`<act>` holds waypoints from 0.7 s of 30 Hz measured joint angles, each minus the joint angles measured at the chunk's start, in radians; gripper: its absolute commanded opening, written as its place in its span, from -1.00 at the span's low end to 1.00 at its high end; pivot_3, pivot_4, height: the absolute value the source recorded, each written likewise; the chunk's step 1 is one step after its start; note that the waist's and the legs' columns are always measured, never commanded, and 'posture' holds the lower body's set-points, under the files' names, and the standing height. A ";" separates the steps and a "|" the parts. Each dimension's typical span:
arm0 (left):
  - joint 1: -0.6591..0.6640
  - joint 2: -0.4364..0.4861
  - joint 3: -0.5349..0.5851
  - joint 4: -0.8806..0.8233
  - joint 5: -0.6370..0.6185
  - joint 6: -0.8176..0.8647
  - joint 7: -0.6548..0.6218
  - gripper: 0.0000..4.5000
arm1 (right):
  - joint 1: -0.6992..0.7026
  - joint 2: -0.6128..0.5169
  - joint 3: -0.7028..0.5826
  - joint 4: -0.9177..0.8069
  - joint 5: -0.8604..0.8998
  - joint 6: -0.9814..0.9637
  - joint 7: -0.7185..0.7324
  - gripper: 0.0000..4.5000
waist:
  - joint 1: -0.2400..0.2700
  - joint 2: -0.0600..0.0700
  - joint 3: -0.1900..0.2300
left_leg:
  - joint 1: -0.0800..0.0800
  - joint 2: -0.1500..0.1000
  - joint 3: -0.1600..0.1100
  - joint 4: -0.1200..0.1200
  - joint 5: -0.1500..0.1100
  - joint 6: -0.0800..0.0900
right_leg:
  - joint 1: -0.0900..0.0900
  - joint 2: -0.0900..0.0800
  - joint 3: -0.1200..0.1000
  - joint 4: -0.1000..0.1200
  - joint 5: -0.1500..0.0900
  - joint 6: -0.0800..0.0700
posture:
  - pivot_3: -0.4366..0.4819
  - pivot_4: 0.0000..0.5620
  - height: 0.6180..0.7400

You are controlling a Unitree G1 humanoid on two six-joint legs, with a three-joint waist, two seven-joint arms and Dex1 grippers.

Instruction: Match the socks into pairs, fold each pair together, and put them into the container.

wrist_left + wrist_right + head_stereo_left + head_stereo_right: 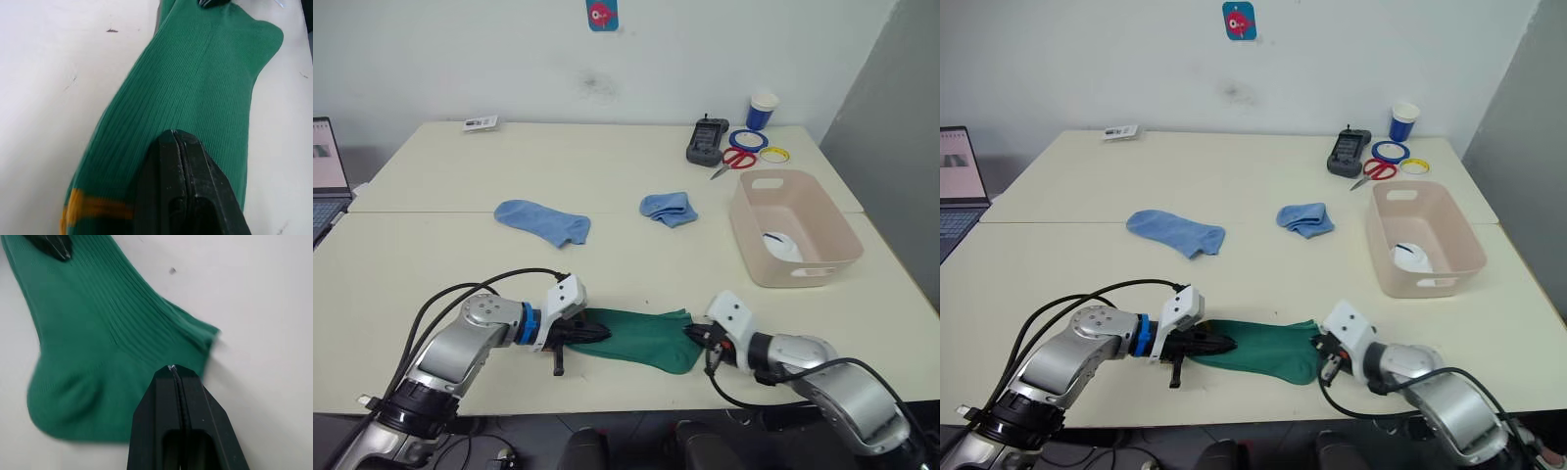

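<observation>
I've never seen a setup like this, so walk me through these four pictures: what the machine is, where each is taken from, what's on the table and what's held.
This is a humanoid robot with two arms, each ending in a black two-fingered claw. The two wide pictures come from cameras in its head, looking down over a table. The two close-ups come from cameras on its wrists, looking along each claw.

The left claw and right claw are each shut on opposite ends of a green sock lying flat; the left end has a yellow stripe.

Farther back lie two blue socks, one flat, one bunched. A beige tub on the right holds something white. Behind it are scissors, tape rings, a cup and a black handset.
</observation>
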 measured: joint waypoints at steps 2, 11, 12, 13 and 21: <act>0.001 0.014 0.002 -0.005 0.000 -0.003 -0.012 -1.00 | 0.042 -0.016 -0.056 0.000 0.010 -0.003 0.006 -0.99 | -0.001 0.000 0.000 | 0.000 0.000 0.000 -0.001 0.000 0.000 | -0.001 0.000 0.000 0.000 0.000 0.000 | -0.05 -0.47 0.87; -0.163 -0.038 -0.026 -0.037 -0.022 0.048 -0.059 -1.00 | 0.076 0.070 -0.177 -0.186 0.139 0.030 -0.010 -0.83 | 0.004 0.000 0.001 | -0.002 -0.001 0.000 -0.002 0.000 0.000 | -0.002 0.003 0.001 -0.001 0.000 0.000 | -0.05 -0.47 0.87; -0.163 -0.043 -0.032 -0.029 -0.016 0.043 -0.059 -1.00 | 0.086 0.077 -0.179 -0.187 0.139 0.031 -0.021 -0.76 | 0.002 0.000 0.001 | -0.002 -0.001 0.001 -0.002 0.000 0.000 | -0.002 0.003 0.001 -0.002 0.000 0.000 | -0.05 -0.47 0.87; -0.156 -0.047 -0.045 -0.010 -0.001 0.021 -0.060 -1.00 | 0.100 0.088 -0.179 -0.187 0.138 0.032 -0.031 -0.60 | 0.002 0.000 0.001 | -0.002 -0.001 0.001 -0.002 0.000 0.000 | -0.002 0.003 0.001 -0.002 0.000 0.000 | -0.05 -0.47 0.87; -0.103 -0.054 -0.085 0.106 0.067 -0.149 -0.067 -1.00 | 0.148 0.133 -0.071 -0.136 0.060 0.027 -0.115 0.46 | 0.004 0.001 0.000 | -0.001 0.000 0.000 -0.002 0.000 0.000 | -0.001 0.002 0.000 -0.002 0.000 0.000 | -0.05 -0.47 0.87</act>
